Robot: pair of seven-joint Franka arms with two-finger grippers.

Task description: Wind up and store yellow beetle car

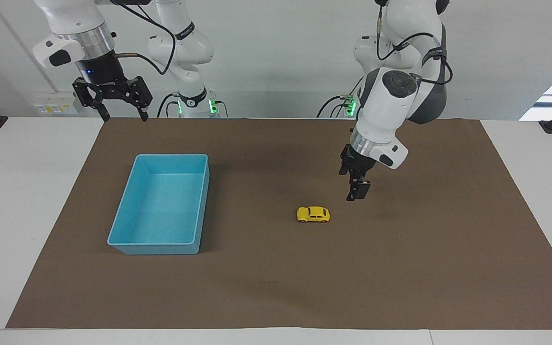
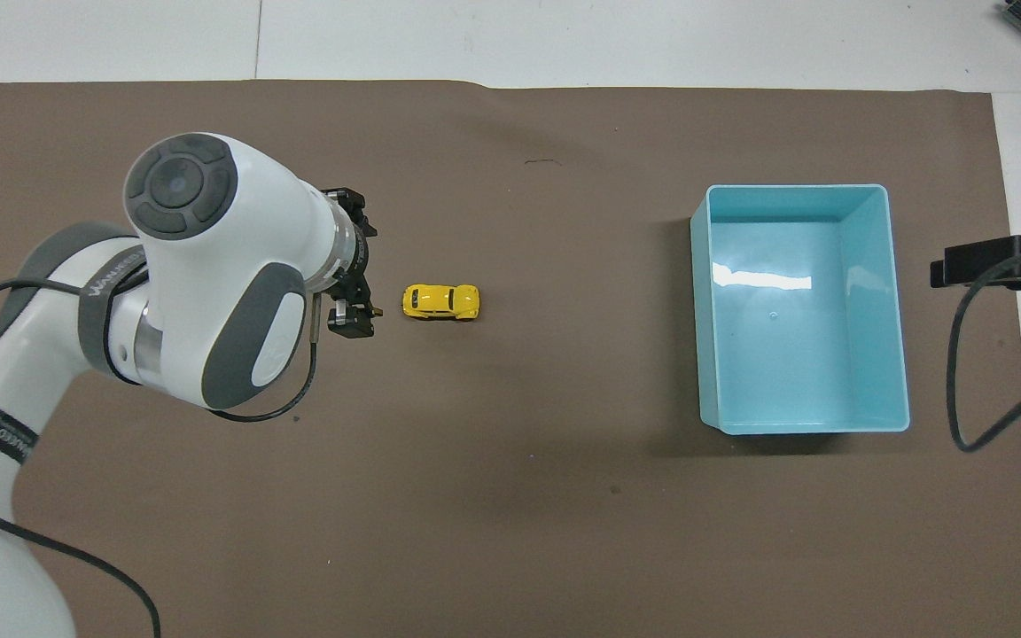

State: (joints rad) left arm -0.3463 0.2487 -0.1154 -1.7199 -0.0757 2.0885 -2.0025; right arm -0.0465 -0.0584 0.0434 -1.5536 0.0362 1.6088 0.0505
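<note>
The yellow beetle car (image 1: 313,214) stands on its wheels on the brown mat near the middle of the table; it also shows in the overhead view (image 2: 441,302). My left gripper (image 1: 356,193) is open and points down. It hangs well above the mat, just beside the car toward the left arm's end, without touching it; it also shows in the overhead view (image 2: 367,271). My right gripper (image 1: 120,114) is open and empty, waiting high over the mat's edge beside the tray. The light-blue tray (image 1: 154,249) is empty.
The tray (image 2: 798,427) stands on the brown mat (image 1: 400,268) toward the right arm's end, well apart from the car. A black cable (image 2: 962,390) hangs over the mat's edge beside the tray.
</note>
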